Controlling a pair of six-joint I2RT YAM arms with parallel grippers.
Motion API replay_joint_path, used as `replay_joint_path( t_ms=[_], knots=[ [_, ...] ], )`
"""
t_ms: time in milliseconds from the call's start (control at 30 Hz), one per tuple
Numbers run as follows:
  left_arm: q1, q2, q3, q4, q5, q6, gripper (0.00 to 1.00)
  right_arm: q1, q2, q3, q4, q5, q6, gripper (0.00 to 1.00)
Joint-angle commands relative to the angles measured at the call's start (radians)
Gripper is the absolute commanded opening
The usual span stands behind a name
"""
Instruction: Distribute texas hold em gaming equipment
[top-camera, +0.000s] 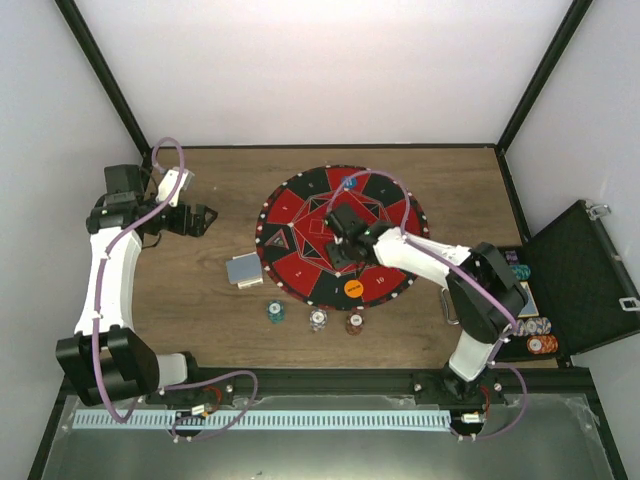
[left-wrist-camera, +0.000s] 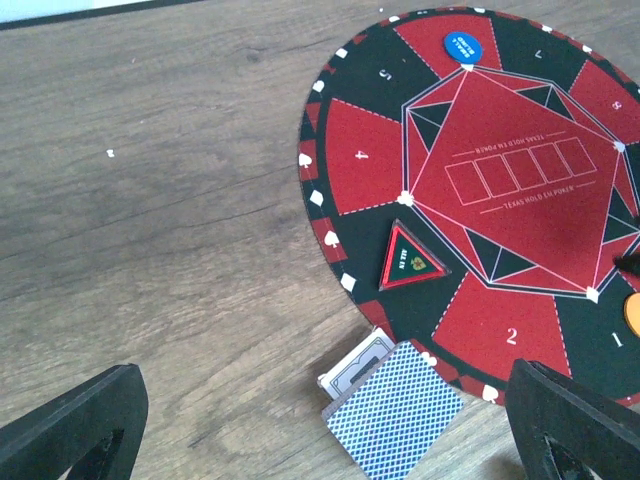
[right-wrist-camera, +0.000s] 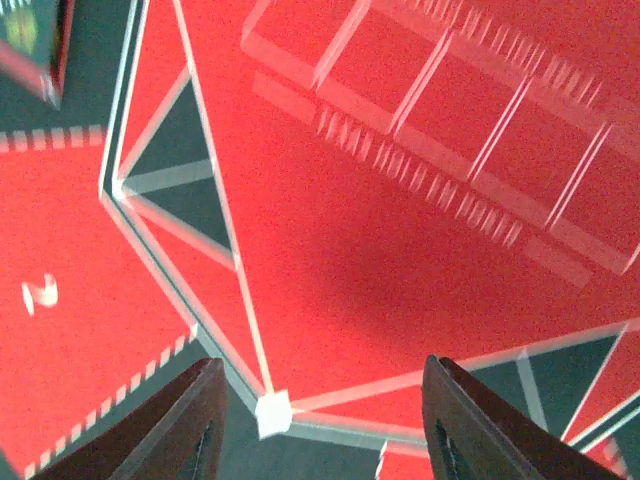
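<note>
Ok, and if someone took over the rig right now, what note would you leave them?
Left gripper: jaws open, empty, over bare table left of the mat.
Right gripper: jaws open, empty, over the mat's centre.
Out: orange button and blue button on the mat; card deck at its left edge; teal chips, white chips and maroon chips on the table by its near edge.
Left: spare chips in the case at right; orange button on the mat probably next.
</note>
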Motion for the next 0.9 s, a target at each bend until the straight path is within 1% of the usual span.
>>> replay_joint_path(
  t_ms=[0, 100, 200, 333, 633, 867],
  knots=[
    [0.006, -0.04, 0.015, -0.011, 0.019, 0.009, 1.0, 0.069, -0.066, -0.135, -0.03, 0.016, 0.108, 0.53],
    [0.005, -0.048, 0.012, -0.019, 0.013, 0.016, 1.0, 0.123, -0.086, -0.189, -0.043, 0.028, 0.149, 0.48],
    [0.005, -0.057, 0.014, -0.026, 0.006, 0.026, 1.0, 0.148, -0.089, -0.226, -0.049, 0.025, 0.172, 0.43],
    [0.005, -0.063, 0.014, -0.035, -0.001, 0.035, 1.0, 0.17, -0.091, -0.246, -0.058, 0.028, 0.186, 0.4],
    [0.005, -0.063, 0.021, -0.034, 0.001, 0.036, 1.0, 0.172, -0.07, -0.268, -0.07, 0.058, 0.183, 0.38],
    [0.005, -0.057, 0.053, -0.048, -0.016, 0.051, 1.0, 0.127, -0.034, -0.277, -0.091, 0.105, 0.201, 0.31]
  ],
)
